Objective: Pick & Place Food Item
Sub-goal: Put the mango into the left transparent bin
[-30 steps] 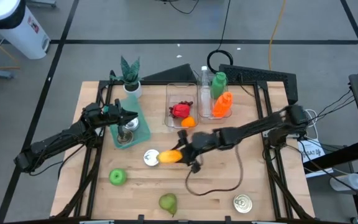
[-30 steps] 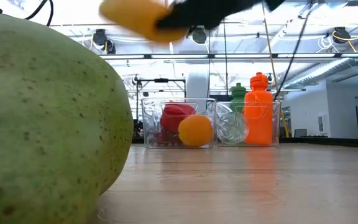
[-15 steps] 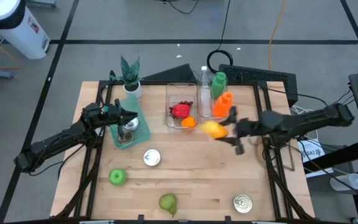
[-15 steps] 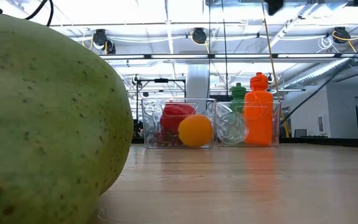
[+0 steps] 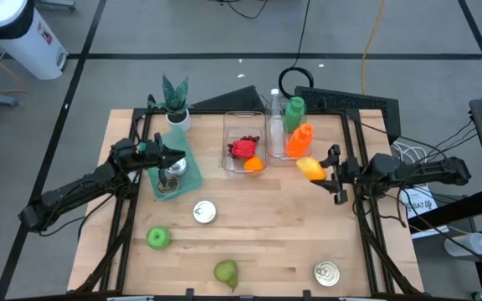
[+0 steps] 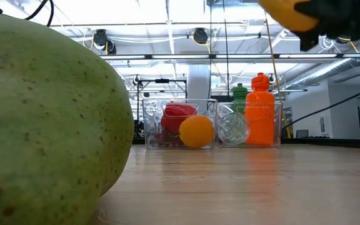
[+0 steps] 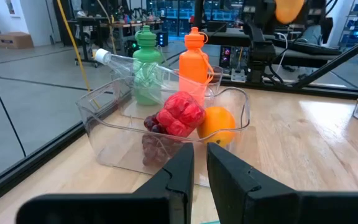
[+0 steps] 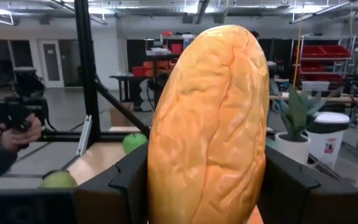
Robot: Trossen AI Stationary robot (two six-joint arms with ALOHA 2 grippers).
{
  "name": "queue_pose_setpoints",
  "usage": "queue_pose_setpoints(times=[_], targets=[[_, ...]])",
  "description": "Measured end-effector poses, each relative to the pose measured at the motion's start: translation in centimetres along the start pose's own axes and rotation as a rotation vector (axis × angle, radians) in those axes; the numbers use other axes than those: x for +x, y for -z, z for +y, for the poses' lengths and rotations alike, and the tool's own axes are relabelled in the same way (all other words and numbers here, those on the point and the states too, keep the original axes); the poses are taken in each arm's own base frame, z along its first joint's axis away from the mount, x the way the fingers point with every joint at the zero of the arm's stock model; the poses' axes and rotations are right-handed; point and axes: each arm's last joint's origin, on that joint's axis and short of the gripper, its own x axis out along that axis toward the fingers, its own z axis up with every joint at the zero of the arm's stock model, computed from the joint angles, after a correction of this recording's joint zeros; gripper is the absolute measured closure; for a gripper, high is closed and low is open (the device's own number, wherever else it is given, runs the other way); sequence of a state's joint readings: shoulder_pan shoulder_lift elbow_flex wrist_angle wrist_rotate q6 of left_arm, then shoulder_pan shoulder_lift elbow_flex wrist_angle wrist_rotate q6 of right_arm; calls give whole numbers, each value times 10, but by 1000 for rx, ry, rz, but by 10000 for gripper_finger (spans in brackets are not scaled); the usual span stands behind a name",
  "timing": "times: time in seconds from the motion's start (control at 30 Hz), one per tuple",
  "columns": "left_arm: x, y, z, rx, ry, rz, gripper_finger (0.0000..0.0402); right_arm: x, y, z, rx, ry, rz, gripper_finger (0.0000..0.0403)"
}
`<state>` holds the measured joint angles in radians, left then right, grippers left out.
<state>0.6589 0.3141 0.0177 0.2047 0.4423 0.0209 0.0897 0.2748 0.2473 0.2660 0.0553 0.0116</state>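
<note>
Overhead, the right jaws (image 5: 320,170) clamp a mango (image 5: 310,168); the left jaws' (image 7: 200,163) near-closed gap shows only at the wrist.

from the low camera i get only a cropped view: the pear (image 6: 42,119) fills the left side, cut by the frame's left and bottom edges, hiding the table behind it. the yellow-orange food item (image 6: 289,14) and the right gripper (image 6: 330,19) run off the top edge, blurred. in the right wrist view that item (image 8: 207,124) blocks most of the scene ahead; a person's hand (image 8: 18,130) at the left holds a dark object i cannot identify. from the left wrist, the red item hides part of the dark fruit beneath it in the clear bin.
</note>
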Motion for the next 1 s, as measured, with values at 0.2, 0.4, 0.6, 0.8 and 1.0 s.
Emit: queue_pose_setpoints(times=[0.2,0.4,0.6,0.8,1.0], targets=[[0,0,0,-1,0,0,350,-7,29,-2,2,11,-28,193],[0,0,0,-2,0,-1,350,-8,37,-3,11,14,-36,193],[0,0,0,-3,0,0,350,-2,30,-3,-6,44,-1,193],[0,0,0,-2,-17,-1,350,31,-11,-3,-76,89,55,193],[0,0,1,-5,-33,0,350,103,-43,-15,-158,249,286,193]])
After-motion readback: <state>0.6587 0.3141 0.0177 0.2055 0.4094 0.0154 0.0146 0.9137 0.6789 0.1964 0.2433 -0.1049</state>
